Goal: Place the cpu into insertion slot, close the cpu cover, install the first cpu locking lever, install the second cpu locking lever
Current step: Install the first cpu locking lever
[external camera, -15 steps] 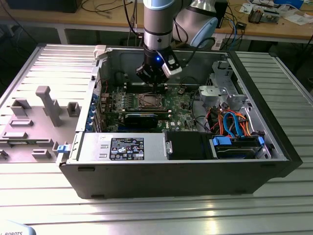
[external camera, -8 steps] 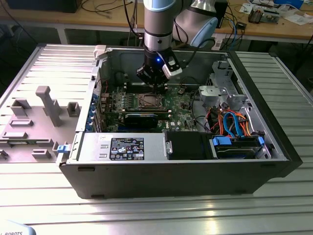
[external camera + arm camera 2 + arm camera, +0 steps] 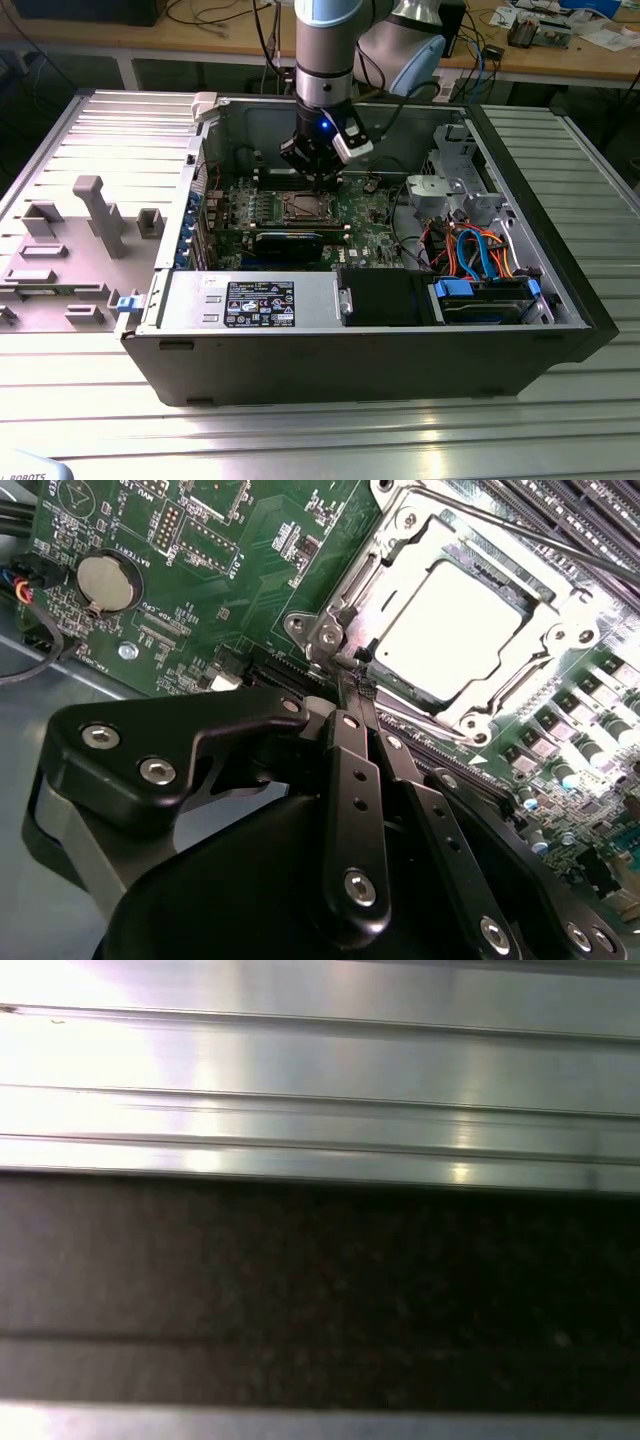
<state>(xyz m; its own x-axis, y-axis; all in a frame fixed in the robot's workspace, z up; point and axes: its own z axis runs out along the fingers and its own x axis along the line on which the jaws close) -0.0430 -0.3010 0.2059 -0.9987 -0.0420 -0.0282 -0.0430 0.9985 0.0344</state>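
Black end effector (image 3: 352,685) upright beside insertion slot (image 3: 455,630)

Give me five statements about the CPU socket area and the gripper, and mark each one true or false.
1. The cpu sits in the insertion slot. True.
2. The cpu cover stands raised, clear of the chip. False: in the second wrist view the silvery frame lies down around the chip.
3. The gripper hangs outside the computer case. False: in the exterior view it reaches into the open case, over the motherboard.
4. The gripper's fingers are together at a thin metal lever by a corner of the socket. True.
5. A round coin battery sits on the green board. True.
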